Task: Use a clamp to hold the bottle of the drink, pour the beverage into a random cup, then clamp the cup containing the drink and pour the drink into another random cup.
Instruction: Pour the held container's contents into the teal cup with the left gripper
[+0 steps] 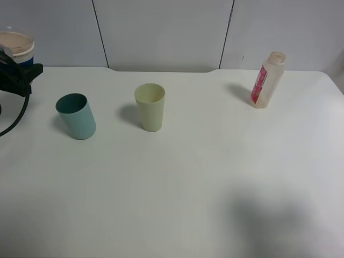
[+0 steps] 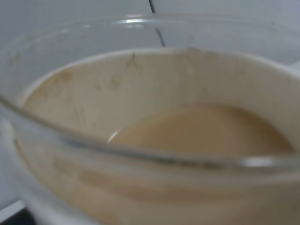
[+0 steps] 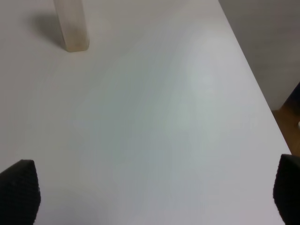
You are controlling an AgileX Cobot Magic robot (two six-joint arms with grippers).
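At the far left edge of the exterior view, my left gripper (image 1: 17,69) is shut on the blue-sleeved cup (image 1: 17,47) and holds it above the table. The left wrist view is filled by this cup (image 2: 70,93), with the light brown milky beverage (image 2: 201,131) pooled inside. The teal cup (image 1: 76,115) stands below and to the right of the held cup. At the back right stands the bottle (image 1: 267,79) with its pink-red label, uncapped. In the right wrist view my right gripper (image 3: 150,197) is open over bare table, far from the bottle's base (image 3: 71,23).
A pale yellow-green cup (image 1: 149,106) stands right of the teal cup. The white table (image 1: 204,177) ends at a right edge (image 3: 253,79), with floor beyond. A black cable (image 1: 16,121) loops at the left edge. A soft shadow (image 1: 269,215) lies on the front right of the table.
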